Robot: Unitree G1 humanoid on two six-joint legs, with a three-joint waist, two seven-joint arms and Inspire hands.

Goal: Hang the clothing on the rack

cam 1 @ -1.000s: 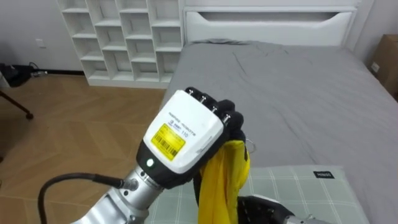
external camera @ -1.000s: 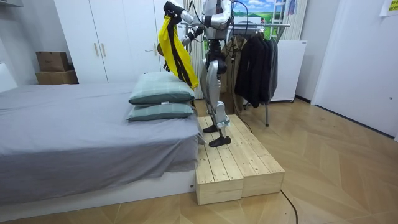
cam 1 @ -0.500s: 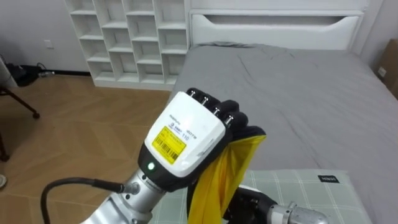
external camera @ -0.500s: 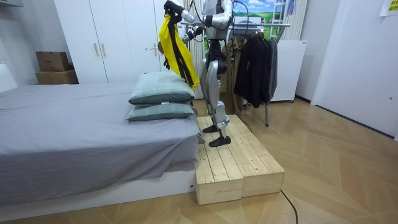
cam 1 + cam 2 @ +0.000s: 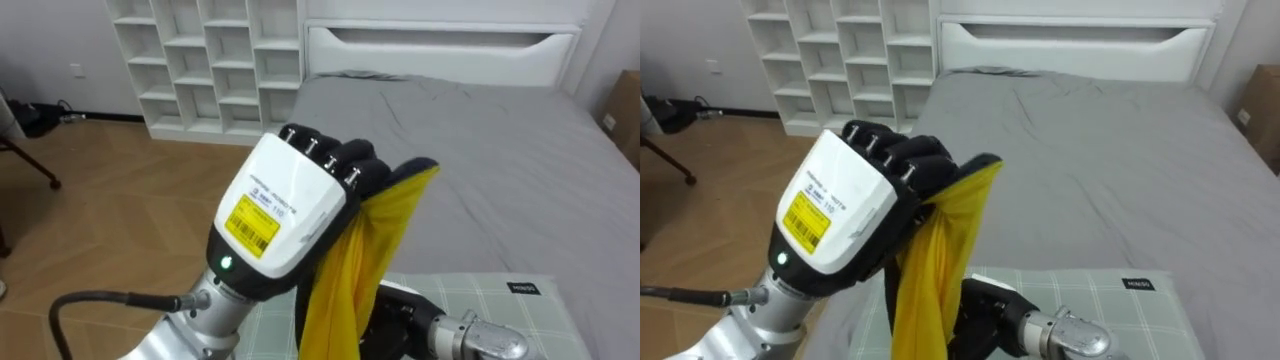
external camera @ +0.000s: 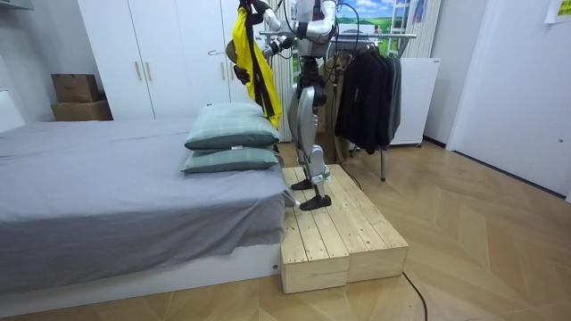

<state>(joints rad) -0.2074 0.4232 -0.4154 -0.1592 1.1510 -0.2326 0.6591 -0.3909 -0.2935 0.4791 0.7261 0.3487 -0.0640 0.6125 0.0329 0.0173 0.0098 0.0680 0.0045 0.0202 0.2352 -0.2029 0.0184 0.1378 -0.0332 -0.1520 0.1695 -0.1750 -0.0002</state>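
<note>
nearest, the left hand [image 5: 275, 215] is gripping the yellow garment [image 5: 370, 250] with curled fingers, holding it above the checked pillow [image 5: 480, 300], while the right hand [image 5: 400, 315] is reaching in low behind the cloth, its grip impossible to tell, and the grey bed [image 5: 480, 150] is lying beyond.

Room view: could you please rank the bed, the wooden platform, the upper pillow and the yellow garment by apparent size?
1. bed
2. wooden platform
3. upper pillow and yellow garment look about alike: the pillow is wider, the garment longer, so I leave them tied.
</note>
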